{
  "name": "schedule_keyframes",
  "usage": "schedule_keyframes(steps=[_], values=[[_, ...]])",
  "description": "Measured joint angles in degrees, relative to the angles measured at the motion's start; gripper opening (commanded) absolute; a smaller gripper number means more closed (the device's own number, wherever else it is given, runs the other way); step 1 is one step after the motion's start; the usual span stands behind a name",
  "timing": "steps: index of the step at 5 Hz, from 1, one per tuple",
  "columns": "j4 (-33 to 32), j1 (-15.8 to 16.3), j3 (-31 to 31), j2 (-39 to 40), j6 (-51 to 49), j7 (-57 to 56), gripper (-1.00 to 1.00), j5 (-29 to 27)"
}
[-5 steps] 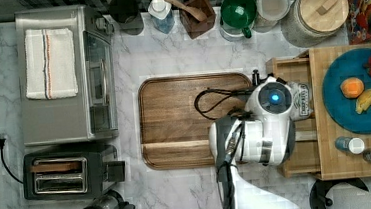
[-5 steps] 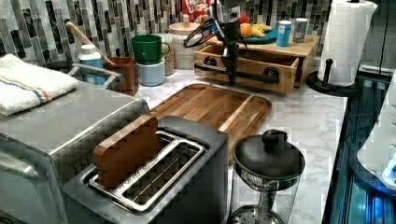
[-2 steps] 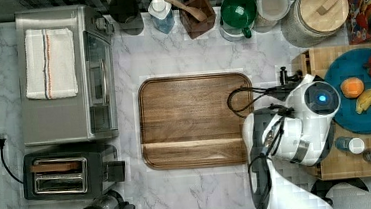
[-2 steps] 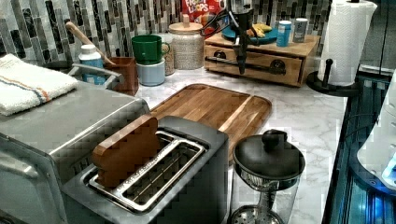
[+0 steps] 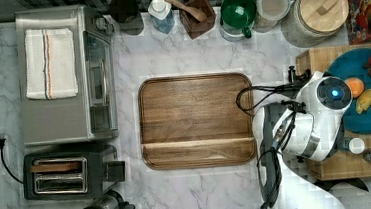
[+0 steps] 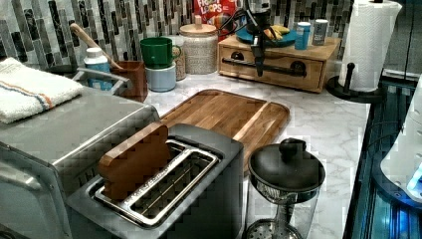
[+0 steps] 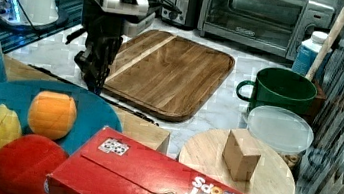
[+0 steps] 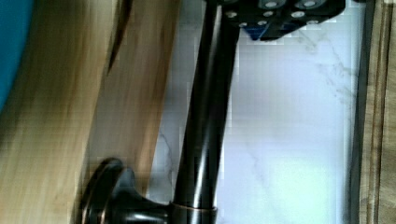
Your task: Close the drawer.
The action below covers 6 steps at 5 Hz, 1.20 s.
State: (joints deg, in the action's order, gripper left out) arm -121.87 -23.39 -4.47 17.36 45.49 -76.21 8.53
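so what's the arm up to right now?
The arm's gripper is at the dark bar handle of the drawer in the wooden box under the blue plate. In the left view the drawer front sits flush with the box, so it looks closed. The gripper is right against the handle, next to the brown cutting board. Whether its fingers are clamped on the bar isn't clear.

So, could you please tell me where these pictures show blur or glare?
Wrist view: the drawer front is smeared by blur, while its dark handle bar carries a pale lengthwise sheen. Left view: the marble counter reflects light softly.
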Motion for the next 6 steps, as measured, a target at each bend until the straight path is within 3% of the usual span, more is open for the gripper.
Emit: schedule_keyframes(steps=[6], values=[[3.02, -0.25, 0.74, 1.80, -3.66, 0.00, -1.00, 0.70]])
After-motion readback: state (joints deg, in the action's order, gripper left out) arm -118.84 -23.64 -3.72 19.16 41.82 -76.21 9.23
